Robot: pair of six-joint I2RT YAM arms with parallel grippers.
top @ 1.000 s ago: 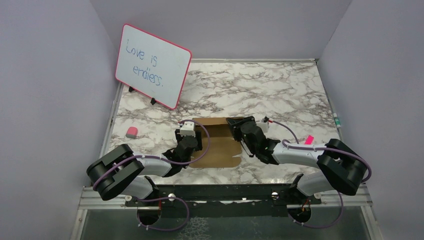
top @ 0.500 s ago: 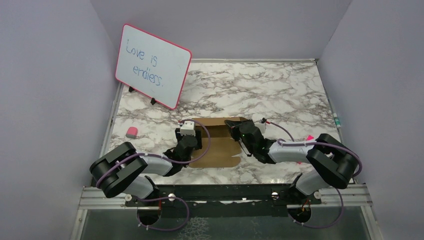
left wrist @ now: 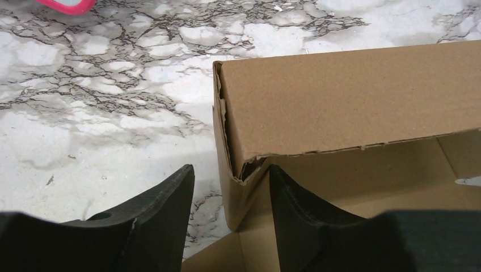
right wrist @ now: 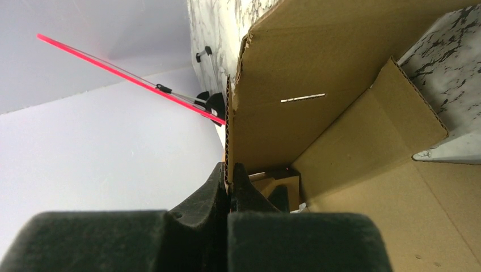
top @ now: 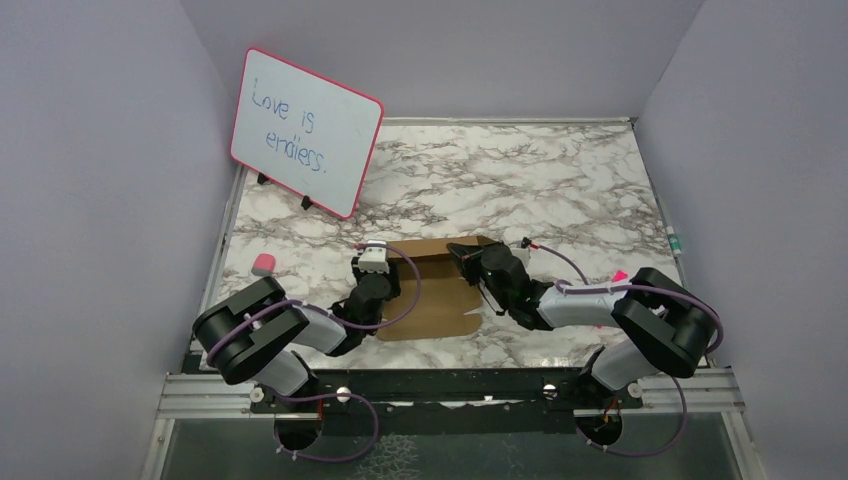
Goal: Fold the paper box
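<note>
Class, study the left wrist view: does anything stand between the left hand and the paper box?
Nothing visible does. The left hand is open, and the paper box has its corner wall standing in the gap between the fingers.

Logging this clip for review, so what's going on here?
Two arms are folding a brown paper box on the marble table. The right end effector is pinched shut on the edge of a raised panel. The left end effector is open, straddling a corner of the box's side wall. The box is only partly formed.
</note>
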